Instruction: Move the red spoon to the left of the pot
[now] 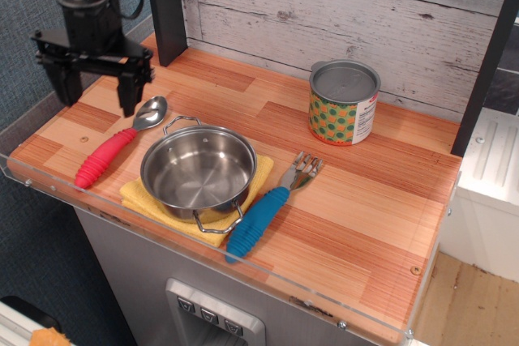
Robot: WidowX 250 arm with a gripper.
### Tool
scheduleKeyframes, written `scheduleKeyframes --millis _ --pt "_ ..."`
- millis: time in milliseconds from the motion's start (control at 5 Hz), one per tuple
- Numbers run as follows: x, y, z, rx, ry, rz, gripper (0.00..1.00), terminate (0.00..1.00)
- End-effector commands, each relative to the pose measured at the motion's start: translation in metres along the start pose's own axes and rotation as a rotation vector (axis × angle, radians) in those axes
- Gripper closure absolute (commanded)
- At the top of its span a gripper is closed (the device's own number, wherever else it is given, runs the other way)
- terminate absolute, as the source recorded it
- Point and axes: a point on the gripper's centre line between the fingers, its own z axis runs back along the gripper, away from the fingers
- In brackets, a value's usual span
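The red spoon (113, 149) lies flat on the wooden counter just left of the pot, its silver bowl pointing back right and its red handle toward the front left edge. The pot (199, 172) is a shiny steel pot with wire loop handles, standing on a yellow cloth (259, 176). My gripper (96, 96) hangs above the counter, over and behind the spoon. Its two black fingers are spread wide and hold nothing.
A blue-handled metal fork (268, 208) lies right of the pot. A lidded patterned tin can (344, 103) stands at the back right. A dark post (166, 6) rises behind the gripper. A clear plastic rim (49, 180) edges the counter.
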Motion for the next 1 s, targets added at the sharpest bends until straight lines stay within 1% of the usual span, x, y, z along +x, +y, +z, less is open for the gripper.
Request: scheduleKeyframes --millis 0,200,400,600,800 --pt "0.023 -0.026 0.035 -0.022 -0.063 -0.002 0.0 0.0" --pt "0.035 -0.04 0.044 -0.057 -0.093 -0.025 0.0 0.0" --pt "0.04 -0.065 0.051 -0.073 -0.103 -0.066 0.0 0.0" --pt "0.036 -0.094 0.056 -0.076 -0.111 -0.123 0.0 0.0" --pt "0.032 -0.122 0.058 -0.101 -0.106 -0.16 0.0 0.0"
